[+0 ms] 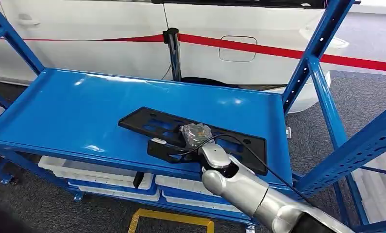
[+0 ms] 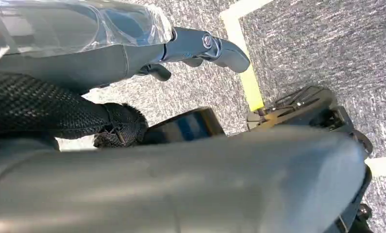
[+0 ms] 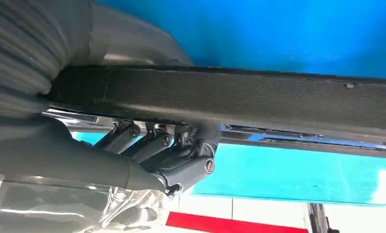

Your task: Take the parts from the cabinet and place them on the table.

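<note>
1. Head view: right arm (image 1: 244, 189) reaches up from below onto the blue shelf (image 1: 79, 111) of the cabinet. A flat black part (image 1: 157, 124) with cut-out slots lies on the shelf, right of its middle. The right hand (image 1: 196, 136), wrapped in clear plastic, sits at the part's near edge. A white car body with a red barrier belt in front of it stands behind the cabinet; white trays (image 1: 98, 177) lie on the lower level.
2. Left wrist view: left hand (image 2: 200, 46) hangs over grey carpet (image 2: 327, 43) with a yellow tape line (image 2: 244, 53). Its fingers are extended and hold nothing.
3. Right wrist view: right hand's fingers (image 3: 176, 155) curl under the black part's edge (image 3: 259, 102), thumb on the other face, gripping it against the blue shelf surface (image 3: 278, 29).
</note>
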{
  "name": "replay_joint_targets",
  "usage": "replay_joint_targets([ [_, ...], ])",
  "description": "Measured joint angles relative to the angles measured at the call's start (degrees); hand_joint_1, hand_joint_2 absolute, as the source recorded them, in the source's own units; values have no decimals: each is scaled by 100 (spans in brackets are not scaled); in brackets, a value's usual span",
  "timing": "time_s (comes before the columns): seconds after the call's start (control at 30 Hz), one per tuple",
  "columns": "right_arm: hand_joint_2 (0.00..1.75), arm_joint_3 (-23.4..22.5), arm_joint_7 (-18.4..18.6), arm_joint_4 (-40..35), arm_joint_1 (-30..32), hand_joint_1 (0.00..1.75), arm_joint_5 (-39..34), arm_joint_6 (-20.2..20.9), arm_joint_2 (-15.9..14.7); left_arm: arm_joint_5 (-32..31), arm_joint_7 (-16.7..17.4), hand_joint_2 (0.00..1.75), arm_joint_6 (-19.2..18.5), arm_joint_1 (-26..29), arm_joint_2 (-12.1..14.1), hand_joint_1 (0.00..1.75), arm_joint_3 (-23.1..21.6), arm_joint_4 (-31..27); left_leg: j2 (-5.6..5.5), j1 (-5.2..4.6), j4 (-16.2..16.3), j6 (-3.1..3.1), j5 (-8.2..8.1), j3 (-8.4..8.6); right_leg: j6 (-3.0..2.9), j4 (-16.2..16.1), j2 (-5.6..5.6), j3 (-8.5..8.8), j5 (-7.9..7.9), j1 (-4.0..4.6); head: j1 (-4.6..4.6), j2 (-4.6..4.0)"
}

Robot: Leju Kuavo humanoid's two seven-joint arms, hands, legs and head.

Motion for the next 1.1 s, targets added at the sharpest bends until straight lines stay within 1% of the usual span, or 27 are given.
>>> replay_joint_targets([
  [0.2,175,0,-4,0,-2,175,-2,-35,-4,-109,-4,0,35,4,0,0,-4,0,0,0,0,0,0,2,0,0,0,3,0,0,0,0],
  [0.23,175,0,-7,0,-2,175,0,-42,-7,-149,-11,175,57,4,0,0,-13,0,0,0,0,0,0,2,0,0,0,3,0,0,0,0],
  [0.43,175,0,-20,0,-2,175,9,-44,-9,-245,-11,175,184,2,-4,0,-50,-2,0,0,0,0,0,3,0,0,0,3,0,0,0,0],
  [0.5,175,0,-26,-7,1,175,20,-44,-20,-306,-184,175,219,2,-7,0,-72,-2,0,0,0,0,0,4,0,0,0,3,0,0,0,0],
  [0.57,175,0,-26,-50,15,175,50,-52,-52,-400,-373,175,356,3,-7,0,-114,-2,0,0,0,0,0,5,0,-1,0,3,0,0,0,0],
  [0.6,175,0,-26,-63,21,175,65,-57,-61,-417,-394,175,398,3,-7,0,-124,-2,-1,0,0,0,0,5,0,-1,0,4,0,0,0,0],
  [0.9,175,0,-31,-133,55,175,120,-85,-107,-437,-411,175,468,8,-11,0,-142,-2,-1,0,0,0,0,5,0,-1,0,4,0,0,0,0],
  [0.93,175,0,-157,-232,116,175,286,-164,-157,-358,-422,175,376,7,-13,0,-166,-2,-2,0,0,0,0,4,0,-1,0,5,0,-1,0,0],
  [1.03,175,0,-223,-273,158,175,376,-201,-177,-361,-428,175,356,5,-13,0,-175,-2,-1,0,0,0,0,4,0,-1,0,4,0,-1,0,0],
  [1.1,175,0,-384,-312,201,175,616,-321,-195,-371,-428,175,350,5,-13,0,-177,-2,-1,0,0,0,0,4,0,-2,0,4,0,-1,0,0],
])
